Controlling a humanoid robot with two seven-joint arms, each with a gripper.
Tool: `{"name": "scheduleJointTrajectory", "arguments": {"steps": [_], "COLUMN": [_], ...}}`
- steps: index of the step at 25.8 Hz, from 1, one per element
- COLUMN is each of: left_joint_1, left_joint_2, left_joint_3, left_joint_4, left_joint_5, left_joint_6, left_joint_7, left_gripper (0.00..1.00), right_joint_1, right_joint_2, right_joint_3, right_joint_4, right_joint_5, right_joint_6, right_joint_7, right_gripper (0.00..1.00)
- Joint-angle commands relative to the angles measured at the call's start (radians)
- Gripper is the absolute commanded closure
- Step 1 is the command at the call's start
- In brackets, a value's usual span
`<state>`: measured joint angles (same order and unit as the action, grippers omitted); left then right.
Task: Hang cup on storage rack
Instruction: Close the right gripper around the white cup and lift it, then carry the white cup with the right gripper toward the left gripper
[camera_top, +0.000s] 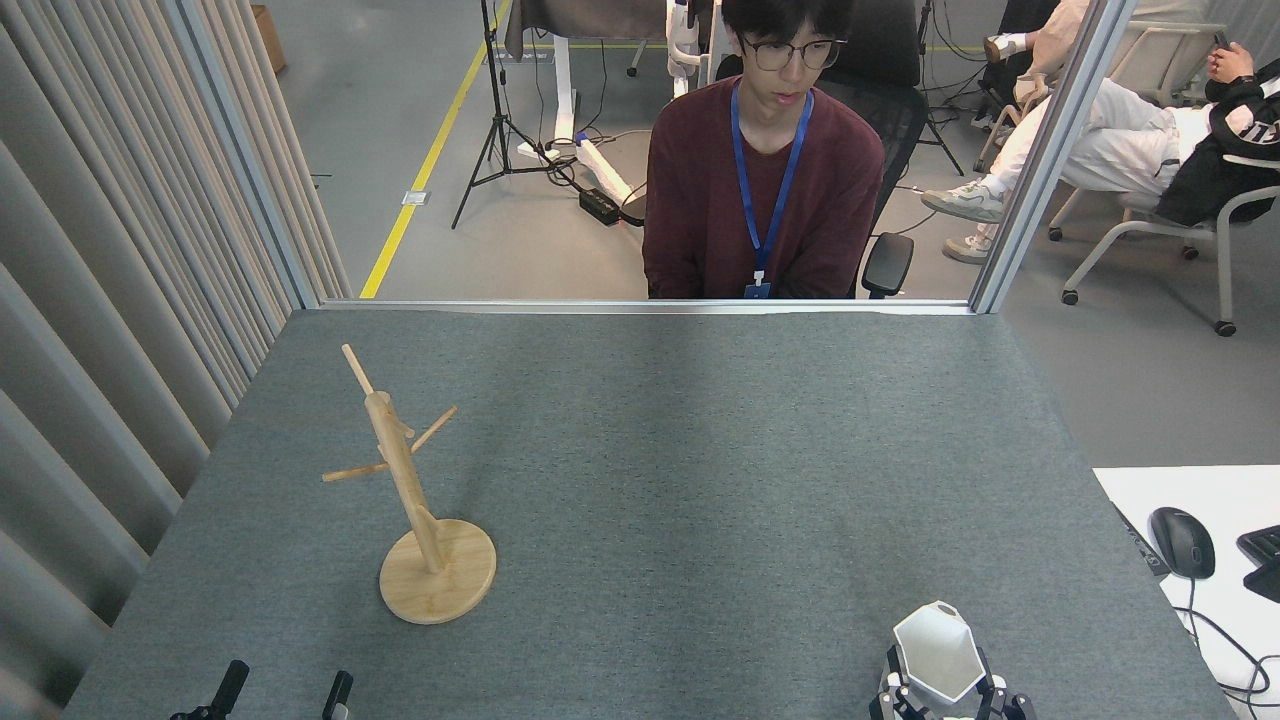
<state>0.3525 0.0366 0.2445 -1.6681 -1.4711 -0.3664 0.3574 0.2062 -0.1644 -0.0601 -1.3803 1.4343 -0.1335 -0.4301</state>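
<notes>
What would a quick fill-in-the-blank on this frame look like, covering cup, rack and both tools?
1. The right tool has its fingers on either side of the white ____.
2. The rack stands on the table's ____ side.
3. No cup hangs on the rack's ____.
4. The left tool, near the bottom edge, holds ____.

Missing words: cup; left; pegs; nothing
</notes>
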Motion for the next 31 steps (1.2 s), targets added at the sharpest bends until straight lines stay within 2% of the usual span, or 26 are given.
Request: {"name": "scheduleJointTrajectory", "arguments": {"steps": [1,6,9,12,16,19,28,31], "left_joint_1": [0.000,0.000,-0.003,-0.015,-0.040,-0.043,-0.053,-0.061], "left_joint_2": [-0.001,0.000,-0.001,-0.014,-0.026,-0.029,-0.032,-0.038], "left_joint_3": [-0.004,-0.126,-0.241,-0.353,-0.439,-0.458,-0.455,-0.455], "left_joint_4": [-0.012,-0.013,-0.013,-0.004,0.008,0.005,0.005,0.005], "left_joint_5": [0.000,-0.017,-0.166,-0.350,-0.420,-0.426,-0.423,-0.423], "left_joint_6": [-0.002,-0.009,-0.011,-0.002,0.020,0.030,0.032,0.032], "left_joint_7": [0.000,0.040,0.043,0.043,0.023,-0.003,-0.012,-0.012], "left_gripper": [0.01,0.01,0.01,0.01,0.01,0.01,0.01,0.01], "right_joint_1": [0.004,0.013,-0.004,-0.054,-0.057,-0.054,-0.018,-0.011], "right_joint_2": [0.005,0.025,0.089,0.112,0.183,0.215,0.209,0.207], "right_joint_3": [-0.006,0.005,0.069,0.154,0.276,0.344,0.487,0.514], "right_joint_4": [-0.051,-0.230,-0.260,-0.258,-0.249,-0.237,-0.224,-0.206], "right_joint_5": [0.001,-0.003,0.018,0.092,0.199,0.262,0.270,0.294], "right_joint_6": [-0.005,-0.044,-0.060,-0.054,-0.040,-0.026,0.006,0.018], "right_joint_7": [-0.021,-0.042,-0.039,-0.036,-0.033,-0.035,-0.039,-0.041], "right_gripper": [0.43,0.43,0.43,0.43,0.43,0.43,0.42,0.42]}}
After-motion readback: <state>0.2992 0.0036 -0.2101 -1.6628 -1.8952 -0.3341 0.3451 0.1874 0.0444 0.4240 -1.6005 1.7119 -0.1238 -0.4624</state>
